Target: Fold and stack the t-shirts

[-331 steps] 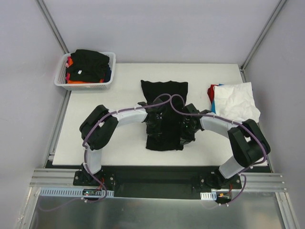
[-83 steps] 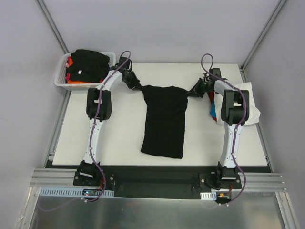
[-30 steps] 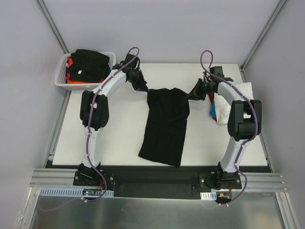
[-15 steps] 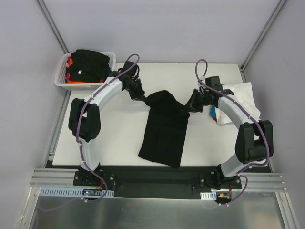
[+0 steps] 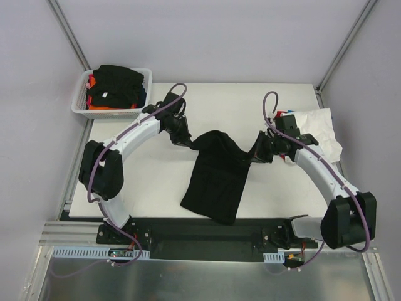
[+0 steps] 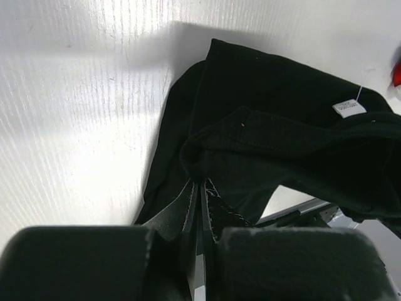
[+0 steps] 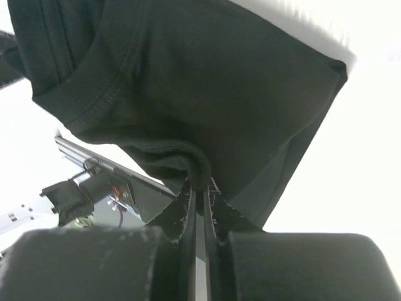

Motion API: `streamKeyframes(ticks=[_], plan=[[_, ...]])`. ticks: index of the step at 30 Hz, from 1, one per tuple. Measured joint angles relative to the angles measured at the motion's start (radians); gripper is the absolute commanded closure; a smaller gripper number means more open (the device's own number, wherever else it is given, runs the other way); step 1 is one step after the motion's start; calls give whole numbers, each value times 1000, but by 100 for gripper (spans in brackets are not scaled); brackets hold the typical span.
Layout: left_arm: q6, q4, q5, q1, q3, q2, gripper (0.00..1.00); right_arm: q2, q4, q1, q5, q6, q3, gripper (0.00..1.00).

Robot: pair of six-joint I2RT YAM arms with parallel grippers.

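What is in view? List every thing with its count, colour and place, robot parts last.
black t-shirt: one, black, middle of the table, its far end bunched and held up at two corners, near end lying on the table
white t-shirt: one, white, far right corner of the table, on top of a pile
red cloth: one edge showing, red, under the white t-shirt
mesh basket: one, white, on the table's far left corner
black garment: one, black, on top in the basket
orange cloth: orange, under it in the basket; count unclear
table: one, white
left gripper: shut on the black t-shirt
right gripper: shut on the black t-shirt
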Motion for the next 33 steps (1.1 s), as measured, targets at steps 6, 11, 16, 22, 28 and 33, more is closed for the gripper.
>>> streamKeyframes(ticks=[6,11,16,22,28,33], plan=[[0,-1,0,-7,-34,-50,100,-100,-37,33,23,9,-56,99],[-4,-10,0,-16,-71,-98,100,-181,-64,58,41,24,-126,99],[-11,-20,0,-33,-135,-187,100,-277,-103,79,58,38,-212,99],[-29,-45,-4,-50,-236,-303,100,-413,-159,101,77,67,-286,99],[-45,-70,-16,-73,-325,-368,100,-531,-220,124,95,92,-331,99],[-67,-74,-27,-108,-369,-414,100,-618,-270,138,103,116,-366,99]])
